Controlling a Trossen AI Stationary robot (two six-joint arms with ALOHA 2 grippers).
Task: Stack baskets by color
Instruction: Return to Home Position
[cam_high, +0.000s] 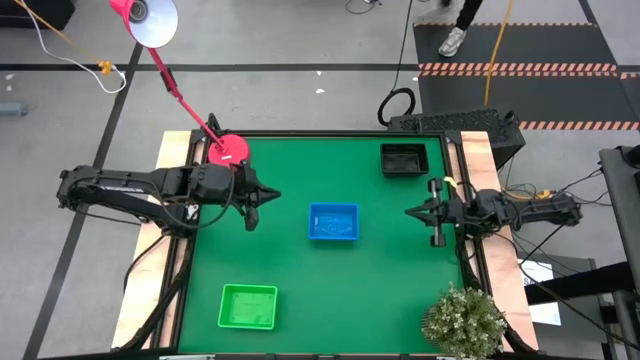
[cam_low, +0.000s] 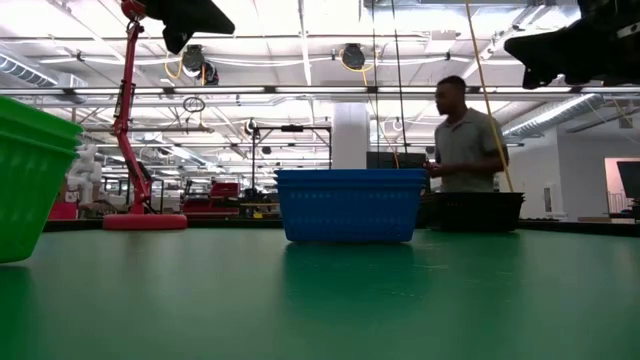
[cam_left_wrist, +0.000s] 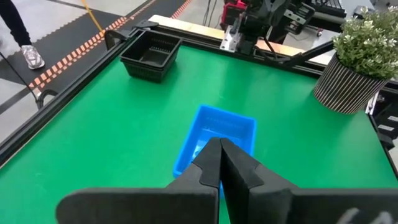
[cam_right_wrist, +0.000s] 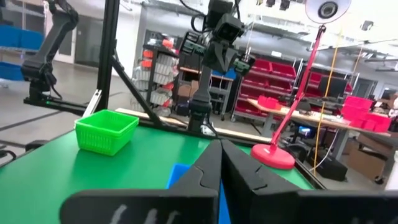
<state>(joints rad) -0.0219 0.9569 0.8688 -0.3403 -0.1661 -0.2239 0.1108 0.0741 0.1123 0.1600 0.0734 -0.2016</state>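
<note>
Three basket stacks stand apart on the green table. The blue baskets sit at the middle, the green baskets at the near left, and the black baskets at the far right. My left gripper hovers shut above the table, left of the blue baskets. My right gripper is shut too, raised at the table's right side and pointing toward the blue baskets. In the right wrist view the green baskets show beyond the shut fingers. Neither gripper holds anything.
A red lamp base stands at the far left corner, its stem leaning out over the edge. A potted plant sits at the near right corner. A person stands behind the table's far side.
</note>
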